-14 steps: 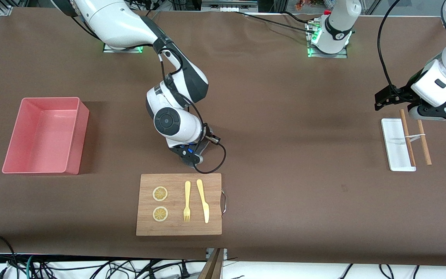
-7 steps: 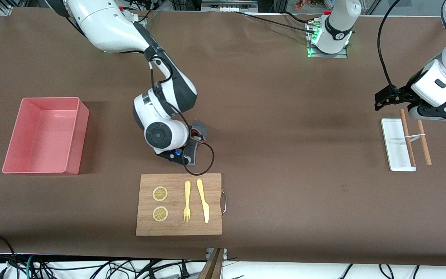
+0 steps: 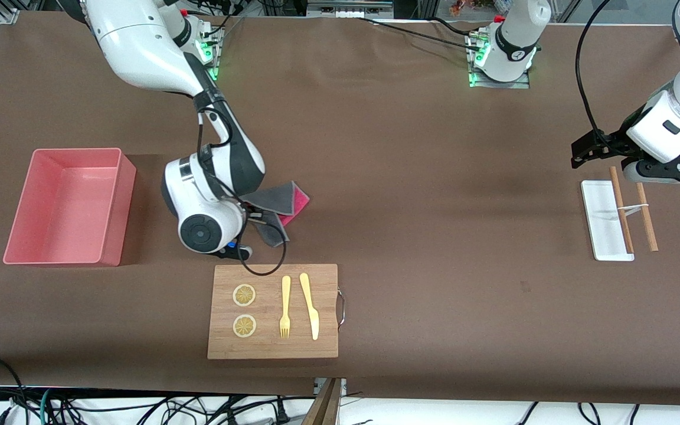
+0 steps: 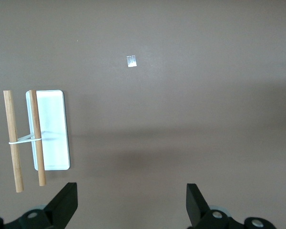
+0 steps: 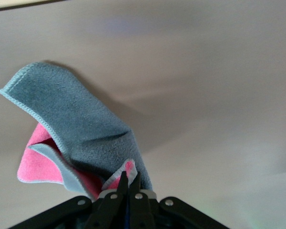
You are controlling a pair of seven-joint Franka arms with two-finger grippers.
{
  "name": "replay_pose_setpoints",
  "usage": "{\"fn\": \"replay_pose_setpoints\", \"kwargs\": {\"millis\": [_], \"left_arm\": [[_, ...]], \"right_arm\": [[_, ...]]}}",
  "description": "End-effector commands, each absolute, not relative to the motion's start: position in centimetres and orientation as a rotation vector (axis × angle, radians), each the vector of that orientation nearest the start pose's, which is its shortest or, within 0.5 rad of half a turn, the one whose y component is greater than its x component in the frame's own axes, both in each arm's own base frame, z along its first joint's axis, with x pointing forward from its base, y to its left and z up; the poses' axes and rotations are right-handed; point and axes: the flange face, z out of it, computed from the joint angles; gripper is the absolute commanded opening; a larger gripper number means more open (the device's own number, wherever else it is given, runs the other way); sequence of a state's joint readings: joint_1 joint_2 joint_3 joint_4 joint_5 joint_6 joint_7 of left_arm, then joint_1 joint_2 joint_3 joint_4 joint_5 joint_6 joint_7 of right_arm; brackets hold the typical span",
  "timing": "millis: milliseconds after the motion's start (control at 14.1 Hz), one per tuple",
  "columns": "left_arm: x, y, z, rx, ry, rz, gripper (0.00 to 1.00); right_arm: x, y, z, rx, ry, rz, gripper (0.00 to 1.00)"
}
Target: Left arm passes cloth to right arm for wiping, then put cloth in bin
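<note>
the right gripper (image 5: 128, 183) pinched the cloth (image 3: 281, 203) above the table, the bin (image 3: 117, 206) lying toward the right arm's end, while the left gripper (image 4: 128, 210) waited open beside the white tray (image 3: 600, 221).

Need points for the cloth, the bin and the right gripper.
cloth (image 5: 81, 119), right wrist view, on the grey face, mid-fold.
bin (image 3: 113, 206), front view, on the sloping wall toward the wooden board.
right gripper (image 5: 128, 180), right wrist view, at the fingertips pinched shut on the cloth's edge.
</note>
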State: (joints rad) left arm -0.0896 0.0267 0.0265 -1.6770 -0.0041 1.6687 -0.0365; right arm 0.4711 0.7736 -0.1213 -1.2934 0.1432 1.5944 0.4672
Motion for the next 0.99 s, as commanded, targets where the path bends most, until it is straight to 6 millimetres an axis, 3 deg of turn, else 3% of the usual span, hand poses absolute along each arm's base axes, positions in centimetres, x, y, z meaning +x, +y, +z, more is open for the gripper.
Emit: {"fn": "replay_pose_setpoints", "kwargs": {"millis": [0,213,284,497,639,782,924], "left_arm": [[56.4,-3.6,56.9,-3.117,0.035,0.060,1.00],[56.4,-3.3,57.2,-3.117,0.041,0.065,1.00],[56.8,-2.9,58.2,-3.118,0.034,0.032,1.00],[57.5,-2.6,57.8,-3.117,0.046,0.037,1.00],[57.5,-2.6,58.0,-3.118,0.044,0.032,1.00],[57.6,-2.7,57.9,-3.117,0.046,0.032,1.00],[57.6,-2.8,57.9,-3.117,0.048,0.032,1.00]], "right_arm": [[64.4,22.3,25.7,-3.213,0.107,0.776,0.00],[65.0,17.9,25.0,-3.219,0.017,0.815,0.00],[65.3,16.2,25.0,-3.221,-0.016,0.821,0.00],[66.4,10.6,25.9,-3.201,-0.162,0.824,0.00],[66.5,8.3,26.6,-3.185,-0.189,0.846,0.00],[66.5,6.8,29.7,-3.166,-0.205,0.831,0.00],[66.0,5.7,34.6,-3.135,-0.186,0.802,0.00]]}}
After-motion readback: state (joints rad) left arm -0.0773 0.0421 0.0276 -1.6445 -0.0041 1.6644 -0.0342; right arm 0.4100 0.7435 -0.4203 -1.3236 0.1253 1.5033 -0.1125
